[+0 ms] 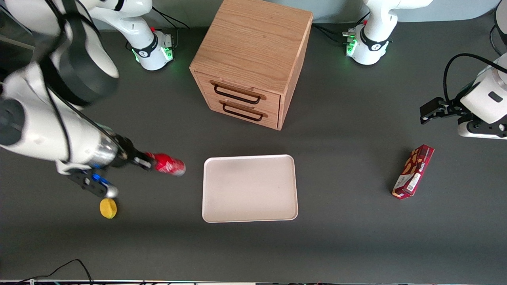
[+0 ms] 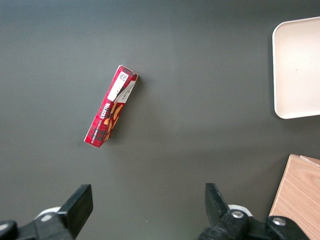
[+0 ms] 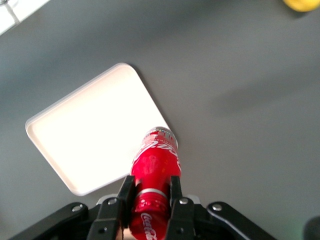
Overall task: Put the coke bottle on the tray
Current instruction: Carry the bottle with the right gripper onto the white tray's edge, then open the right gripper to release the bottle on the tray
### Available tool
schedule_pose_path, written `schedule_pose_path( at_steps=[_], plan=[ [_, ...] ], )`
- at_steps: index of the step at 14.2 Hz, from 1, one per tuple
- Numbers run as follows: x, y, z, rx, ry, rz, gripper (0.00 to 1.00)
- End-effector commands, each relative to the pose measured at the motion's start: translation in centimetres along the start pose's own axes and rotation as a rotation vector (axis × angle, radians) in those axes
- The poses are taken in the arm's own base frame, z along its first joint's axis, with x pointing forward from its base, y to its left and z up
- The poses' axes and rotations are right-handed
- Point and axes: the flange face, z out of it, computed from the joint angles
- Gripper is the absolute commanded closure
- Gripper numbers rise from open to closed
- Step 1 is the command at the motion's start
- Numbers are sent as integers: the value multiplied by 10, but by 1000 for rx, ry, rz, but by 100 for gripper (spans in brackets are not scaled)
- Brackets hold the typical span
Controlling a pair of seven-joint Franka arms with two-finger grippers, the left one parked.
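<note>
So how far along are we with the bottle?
Pickup looks done: the gripper is shut on the coke bottle, holding it near its cap end, tilted, above the table. In hand: the carry; in the front view the bottle is beside the tray, toward the working arm's end, not yet over it. The tray holds nothing. Left: move over the tray, lower, release.

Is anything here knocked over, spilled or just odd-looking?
Nothing is spilled or broken. The coke bottle is tipped sideways only because the gripper holds it, beside the tray, not yet on it. The snack box lies flat and askew toward the parked arm's end.
</note>
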Motion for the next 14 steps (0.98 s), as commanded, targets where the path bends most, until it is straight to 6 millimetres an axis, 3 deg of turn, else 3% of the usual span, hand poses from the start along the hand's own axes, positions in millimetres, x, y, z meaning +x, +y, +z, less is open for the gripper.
schedule_pose_path(
  at_steps=[1,4,6,8,9,10,11,14],
  plan=[
    [27,-38,57,71,50,120,100],
    [32,-64,123,76,114,170,100],
    [33,-69,146,68,121,177,100],
    [35,-69,158,60,121,178,100],
    [36,-69,163,59,120,186,90],
    [37,-68,164,58,120,188,24],
    [36,-68,164,50,127,182,0],
    [30,-64,131,40,136,165,0]
  ],
)
